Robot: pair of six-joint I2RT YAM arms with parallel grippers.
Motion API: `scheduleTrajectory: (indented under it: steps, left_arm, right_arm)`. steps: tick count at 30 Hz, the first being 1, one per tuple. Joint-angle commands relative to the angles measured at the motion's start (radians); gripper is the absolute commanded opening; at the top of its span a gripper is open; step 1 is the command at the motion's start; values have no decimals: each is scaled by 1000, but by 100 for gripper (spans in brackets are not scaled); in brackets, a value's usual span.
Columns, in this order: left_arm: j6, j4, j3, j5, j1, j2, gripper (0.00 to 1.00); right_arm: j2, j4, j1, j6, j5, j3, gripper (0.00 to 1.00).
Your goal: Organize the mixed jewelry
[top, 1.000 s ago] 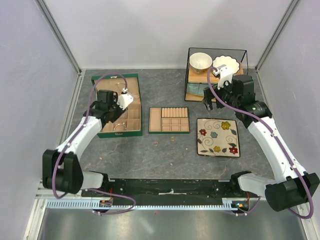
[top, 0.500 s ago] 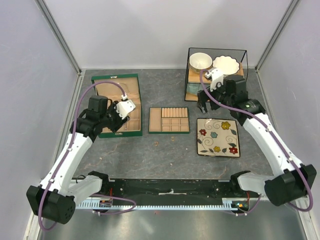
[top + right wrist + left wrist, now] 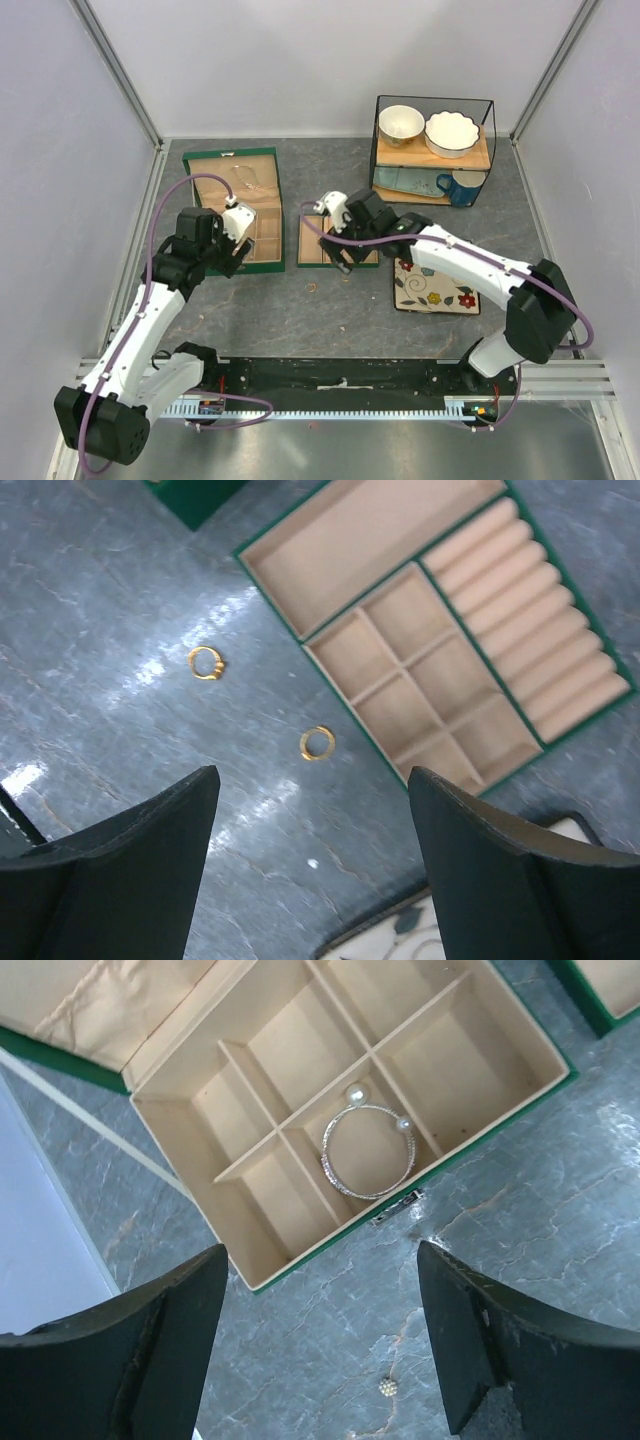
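Clearly hovers empty on both sides, with the right fingers [image 3: 120, 870] spread wide above the surface [image 3: 120, 630] and nothing pinched between them. Sees one gold ring [image 3: 317, 743] lying flat just beyond the tips, roughly centred on the gap, and a second gold ring [image 3: 205, 663] further out, toward the left-hand finger in that view. Finds the tan tray [image 3: 350, 550] past both, its edge near the first ring, on the right-hand finger's side.

Risks skating over so thin a ring on a hard surface, or flicking it away by closing off-centre. Could also shove it against the tray wall, or ram the tips into the surface by coming down too far.

Shows the left fingers [image 3: 130, 1350] likewise spread and empty, with a tiny pale stud [image 3: 386, 1386] on the surface in the gap between them, and a silver bangle [image 3: 368, 1150] lying in a compartment of the green box [image 3: 500, 1120] beyond the tips. Could roll the stud out of reach with one glancing touch, or catch the box rim on the way down.
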Motion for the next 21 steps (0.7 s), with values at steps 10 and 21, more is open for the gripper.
scheduleTrajectory:
  steps: [10,21]
  left_arm:
    - [-158,165,-16,-130,112,-68,86]
    - [-175,206,-43,-135,163,-82,86]
  right_arm:
    - [166,187,196,135,134,-11,70]
    - [315,196,212,204,112,41,58]
